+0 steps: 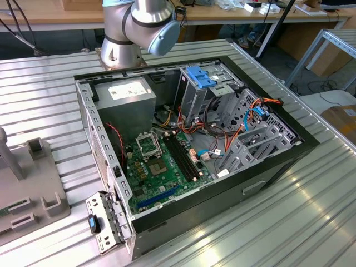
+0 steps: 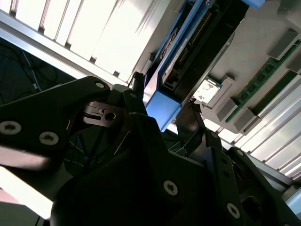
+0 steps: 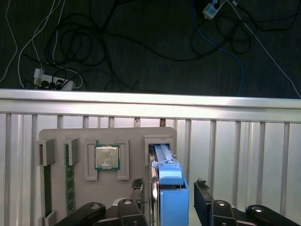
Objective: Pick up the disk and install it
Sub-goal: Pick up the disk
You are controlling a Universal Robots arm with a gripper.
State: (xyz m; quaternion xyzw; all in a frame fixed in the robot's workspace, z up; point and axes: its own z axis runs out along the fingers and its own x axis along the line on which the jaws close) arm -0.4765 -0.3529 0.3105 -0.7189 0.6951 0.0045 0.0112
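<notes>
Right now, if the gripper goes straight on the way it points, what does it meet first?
The disk, most likely. It stands on edge in a slot of the tray, and the gripper points at it with open fingers either side. How far is unclear.

We note the table: ribbed bare metal, shiny, with strong glare.
Computer case: dull grey sheet metal.
Arm: smooth satin silver metal, pale blue plastic cap.
Disk: smooth bright blue plastic rails, slightly glossy.
Tray: matt grey, likely plastic; we cannot be sure.
Gripper: matt black housing, bright metal screws.
</notes>
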